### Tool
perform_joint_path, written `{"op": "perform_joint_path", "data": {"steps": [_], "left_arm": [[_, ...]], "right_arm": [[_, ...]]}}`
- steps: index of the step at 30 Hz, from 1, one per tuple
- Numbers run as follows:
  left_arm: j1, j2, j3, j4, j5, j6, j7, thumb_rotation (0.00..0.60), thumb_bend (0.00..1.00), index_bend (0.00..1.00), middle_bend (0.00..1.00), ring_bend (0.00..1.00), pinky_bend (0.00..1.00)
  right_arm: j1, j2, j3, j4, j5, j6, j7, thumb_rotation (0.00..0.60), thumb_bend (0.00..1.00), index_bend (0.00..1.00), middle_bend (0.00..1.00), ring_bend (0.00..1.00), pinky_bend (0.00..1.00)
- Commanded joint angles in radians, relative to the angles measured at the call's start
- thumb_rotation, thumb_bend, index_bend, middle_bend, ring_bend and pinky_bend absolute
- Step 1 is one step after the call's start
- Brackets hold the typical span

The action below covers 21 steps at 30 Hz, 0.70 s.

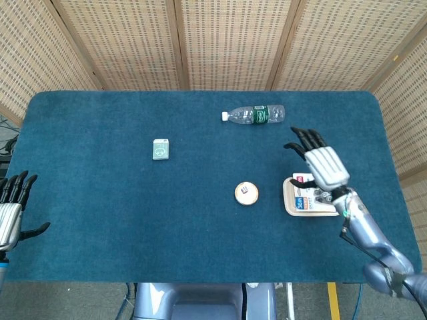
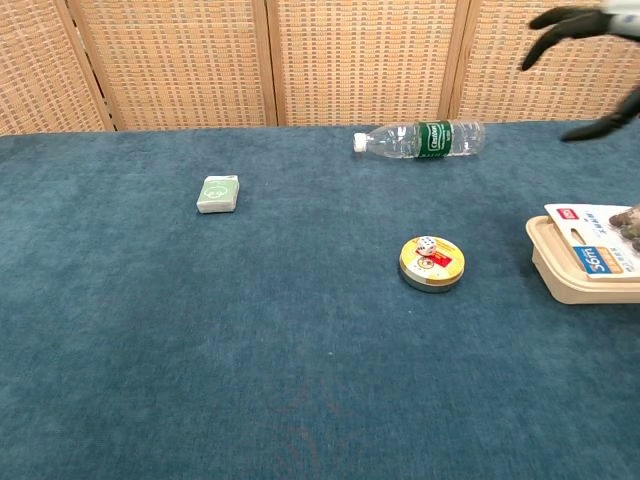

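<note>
L hand (image 1: 9, 215) waits at near table edge, fingers spread, holding nothing. R hand (image 1: 323, 164) hovers w/ fingers apart, empty, above blister pack (image 1: 303, 201). Round tin (image 1: 246, 193) lies left of its fingers, bottle (image 1: 254, 115) beyond fingertips.

- A table (image 1: 100, 200) covered in dark teal carpet-like cloth is seen.
- A clear water bottle (image 1: 254, 115) with a green label is laid on its side near the far edge.
- A small pale green box (image 1: 160, 149) is set left of centre.
- A round yellow tin (image 1: 246, 193) is placed just left of a blister pack (image 1: 303, 202) on the right side.
</note>
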Motion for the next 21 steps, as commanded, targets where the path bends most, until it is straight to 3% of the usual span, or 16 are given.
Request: {"op": "perform_joint_path", "data": {"steps": [1, 6, 21], "left_arm": [[0.001, 0.001, -0.001, 0.000, -0.001, 0.002, -0.003, 0.600, 0.00, 0.00, 0.00, 0.00, 0.00], [-0.001, 0.005, -0.003, 0.002, -0.009, -0.004, -0.015, 0.600, 0.00, 0.00, 0.00, 0.00, 0.00], [-0.011, 0.016, -0.007, 0.005, -0.029, -0.029, -0.035, 0.600, 0.00, 0.00, 0.00, 0.00, 0.00]], "right_arm": [[0.103, -0.024, 0.031, 0.006, 0.095, -0.151, -0.051, 0.600, 0.25, 0.25, 0.00, 0.00, 0.00], [0.156, -0.056, 0.028, -0.005, 0.174, -0.224, -0.078, 0.600, 0.33, 0.26, 0.00, 0.00, 0.00], [0.231, -0.205, -0.055, 0.034, 0.306, -0.227, -0.260, 0.600, 0.34, 0.31, 0.00, 0.00, 0.00]]}}
